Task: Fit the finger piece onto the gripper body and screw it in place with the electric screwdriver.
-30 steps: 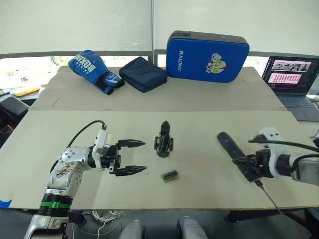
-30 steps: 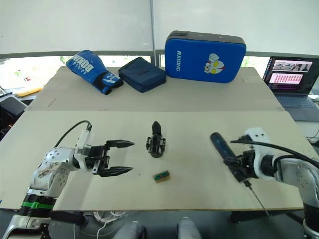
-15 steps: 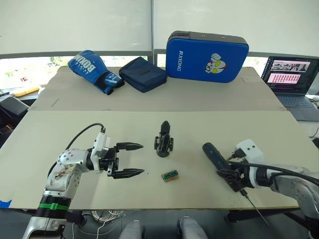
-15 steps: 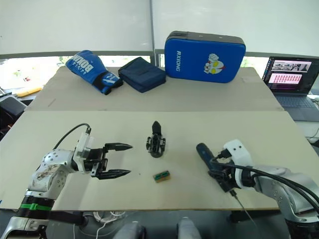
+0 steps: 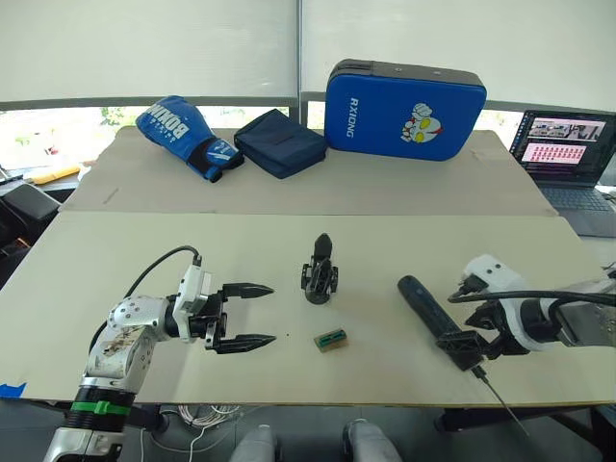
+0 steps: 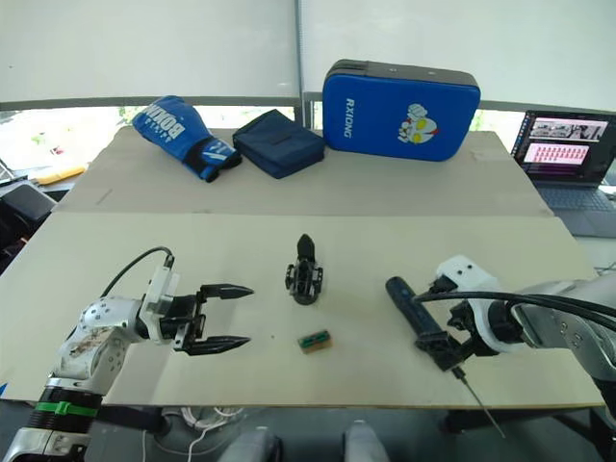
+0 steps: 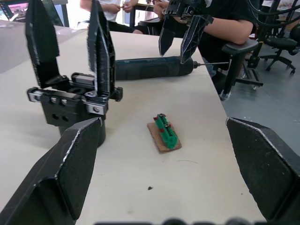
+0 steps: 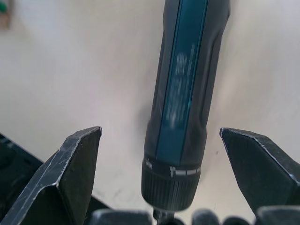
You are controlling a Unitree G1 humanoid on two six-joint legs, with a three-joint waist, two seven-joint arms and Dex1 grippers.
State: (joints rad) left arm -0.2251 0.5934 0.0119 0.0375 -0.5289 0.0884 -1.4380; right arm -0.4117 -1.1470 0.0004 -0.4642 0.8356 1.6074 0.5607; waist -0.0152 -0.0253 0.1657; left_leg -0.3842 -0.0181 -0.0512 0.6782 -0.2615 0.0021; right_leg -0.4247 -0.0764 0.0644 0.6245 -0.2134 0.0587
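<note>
The gripper body (image 5: pixel 319 276) stands upright mid-table. In the left wrist view two pointed black fingers rise from the gripper body (image 7: pixel 70 101) side by side, and I cannot tell the finger piece apart from them. The electric screwdriver (image 5: pixel 426 306) lies on the table to its right, its thin bit past the front edge. My right gripper (image 5: pixel 469 346) is open, its fingers straddling the bit end of the screwdriver (image 8: pixel 183 93) without touching it. To the left of the gripper body, my left gripper (image 5: pixel 273 314) is open and empty, pointing towards it.
A small green-and-tan block (image 5: pixel 330 339) lies in front of the gripper body. At the back are a blue boxing glove (image 5: pixel 181 135), a navy pouch (image 5: pixel 279 142) and a blue pad (image 5: pixel 404 96). A laptop (image 5: pixel 568 154) sits far right. The table's front edge (image 5: pixel 385 400) is close.
My right arm was holding the screwdriver on the table and its fingers have let go. My left gripper sank slightly and stayed open.
</note>
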